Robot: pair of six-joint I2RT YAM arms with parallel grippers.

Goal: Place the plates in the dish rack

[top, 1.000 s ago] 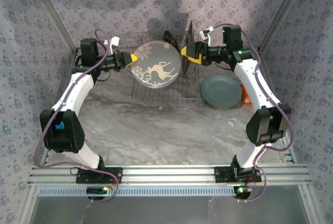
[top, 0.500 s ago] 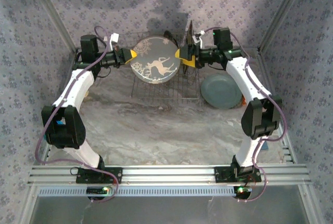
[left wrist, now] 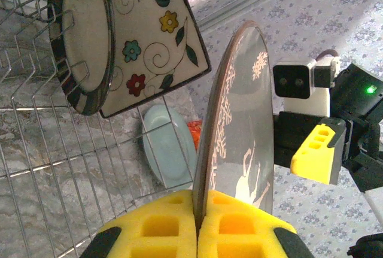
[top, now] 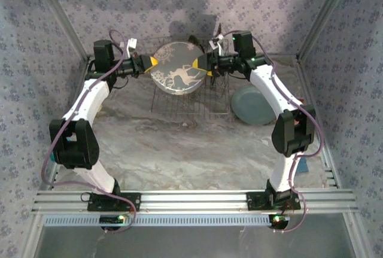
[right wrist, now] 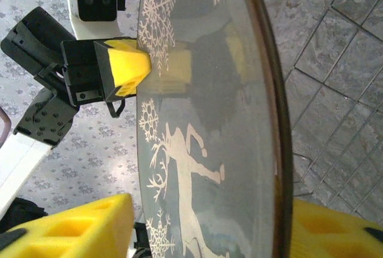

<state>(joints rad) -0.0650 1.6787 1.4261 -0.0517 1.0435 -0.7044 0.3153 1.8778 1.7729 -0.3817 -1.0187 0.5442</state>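
Observation:
The greyish deer plate (top: 178,69) hangs on edge above the dish rack (top: 191,103). My left gripper (top: 153,62) is shut on its left rim, and its pads (left wrist: 236,222) pinch the edge. My right gripper (top: 203,65) is open at the plate's right rim, one finger (right wrist: 66,228) on each side of the deer plate (right wrist: 203,120). The brown-rimmed plate (left wrist: 84,36) and the square flower plate (left wrist: 158,36) stand upright in the rack's back rows. The pale grey-blue plate (top: 254,105) lies flat on the table, right of the rack.
An orange packet (left wrist: 194,132) lies beyond the grey-blue plate. The rack's thin tines (left wrist: 36,144) spread below the held plate. Patterned walls close in the back and sides. Marbled table (top: 191,144) stretches in front of the rack.
My right gripper has moved left until it straddles the deer plate's right rim. The plate, still in my left gripper, has shifted slightly back over the rack.

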